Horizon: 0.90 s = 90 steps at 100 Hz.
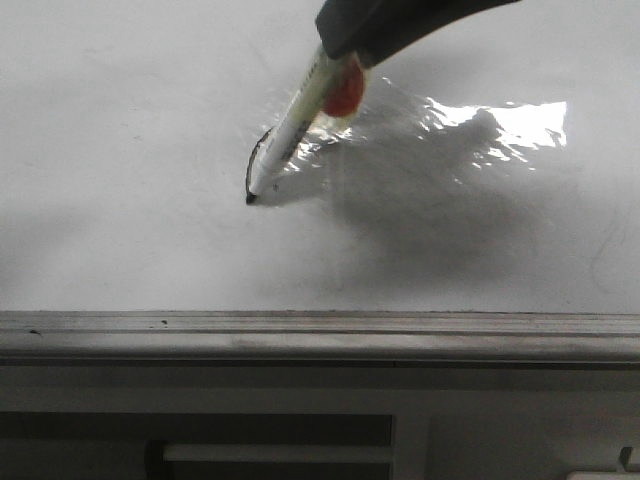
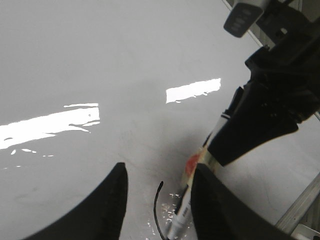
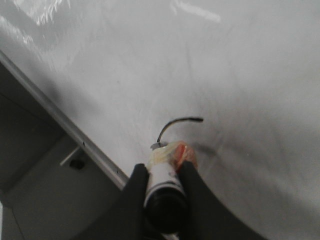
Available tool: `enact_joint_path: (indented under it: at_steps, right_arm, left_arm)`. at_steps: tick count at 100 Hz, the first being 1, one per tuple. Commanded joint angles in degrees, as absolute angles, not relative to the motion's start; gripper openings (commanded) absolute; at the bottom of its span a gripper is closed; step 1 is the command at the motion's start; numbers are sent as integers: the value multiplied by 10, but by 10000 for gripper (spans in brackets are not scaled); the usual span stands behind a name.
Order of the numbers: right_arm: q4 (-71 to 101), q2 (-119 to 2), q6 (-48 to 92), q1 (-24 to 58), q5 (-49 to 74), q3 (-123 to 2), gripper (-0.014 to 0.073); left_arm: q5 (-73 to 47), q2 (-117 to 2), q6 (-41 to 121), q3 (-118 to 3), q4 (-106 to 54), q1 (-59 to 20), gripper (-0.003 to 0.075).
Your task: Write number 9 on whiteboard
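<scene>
Clamping marker (image 1: pixel 300 115), right gripper (image 3: pixel 162 182) jaws; tip on whiteboard (image 1: pixel 120 150); short curved stroke (image 1: pixel 256 157); left gripper (image 2: pixel 157 200) jaws apart, empty.

glossy whiteboard (image 1: pixel 120 150) with grey ledge (image 1: pixel 320 335), short curved black stroke (image 1: pixel 256 160) on it

Short black arc (image 1: pixel 256 160) (unfinished 9) on whiteboard (image 1: pixel 120 200).

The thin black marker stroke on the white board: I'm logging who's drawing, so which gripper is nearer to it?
Right. The right gripper holds the marker, tip on the black stroke; the left gripper hovers open above it.
</scene>
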<state>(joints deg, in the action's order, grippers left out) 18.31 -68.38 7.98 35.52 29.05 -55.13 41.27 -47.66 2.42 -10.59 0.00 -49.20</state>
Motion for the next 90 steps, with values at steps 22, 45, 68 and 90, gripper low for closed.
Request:
enact_joint_path:
  at_steps: [22,45,68,90]
  right_arm:
    - [153,-636,84,319,258,-576,-58]
    - [147,-648,82,318,252,-569,-58]
    - [176,-641,70,343,265,-478,-58]
    - [187,-601,70,380,233,-490,-58]
  left_arm:
    - [454,-476,24,-120,-7,-496,283]
    - [453,-476,24,-120,-7,-496,283]
    - [443,-476,24,-120,-7,-496,283]
    - [420,-486,24,-120,31,-496,283]
